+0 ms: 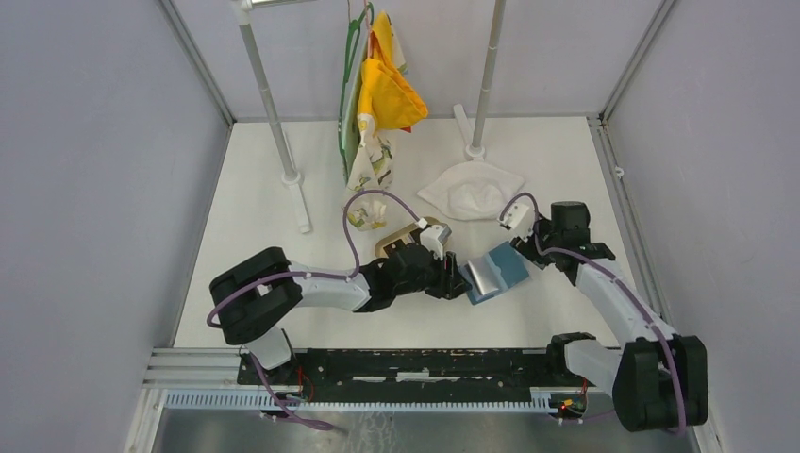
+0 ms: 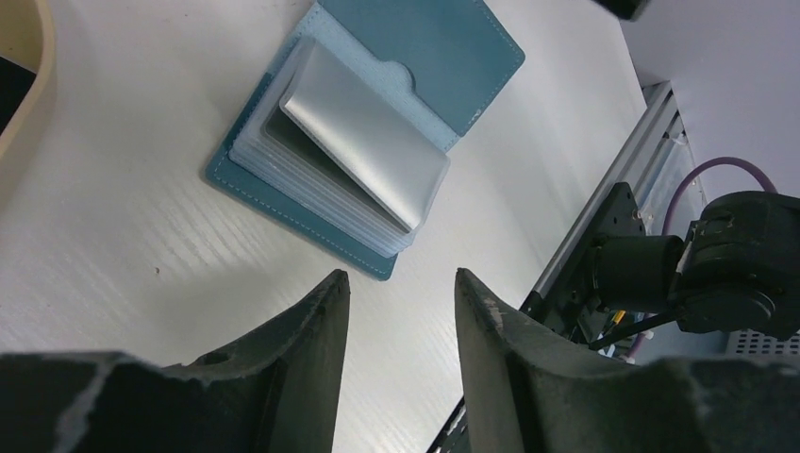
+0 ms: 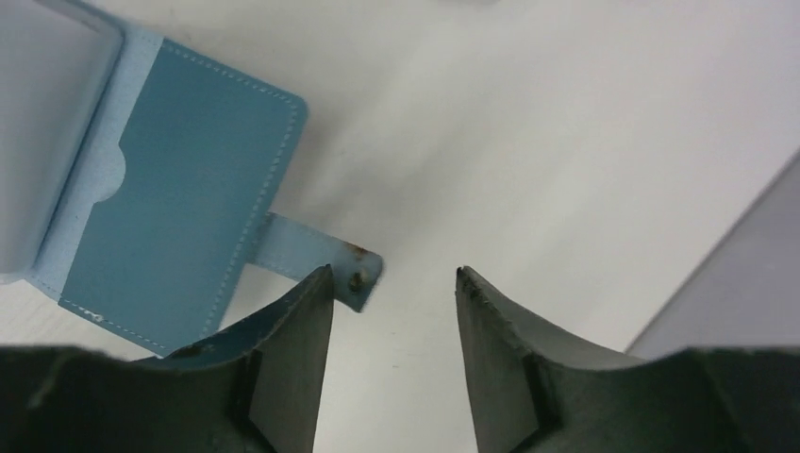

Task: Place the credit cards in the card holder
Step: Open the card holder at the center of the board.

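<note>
Card holder [image 1: 497, 271] lies open on the white table [image 1: 264, 217], centre-right, between the two arms. Blue cover is flat and the stack of clear sleeves [image 2: 363, 151] faces up. Left gripper [image 2: 401, 283] sits just beside the holder's near-left edge, fingers spread, nothing between them. Right gripper [image 3: 396, 274] is at the holder's far-right side, fingers also spread and the gap empty. The snap strap [image 3: 316, 253] lies on the table just beside one fingertip; contact cannot be told. Tan tray [image 1: 396, 238] is left of the holder, partly under the left arm. A dark shape shows inside its rim; cannot tell whether it is a card.
</note>
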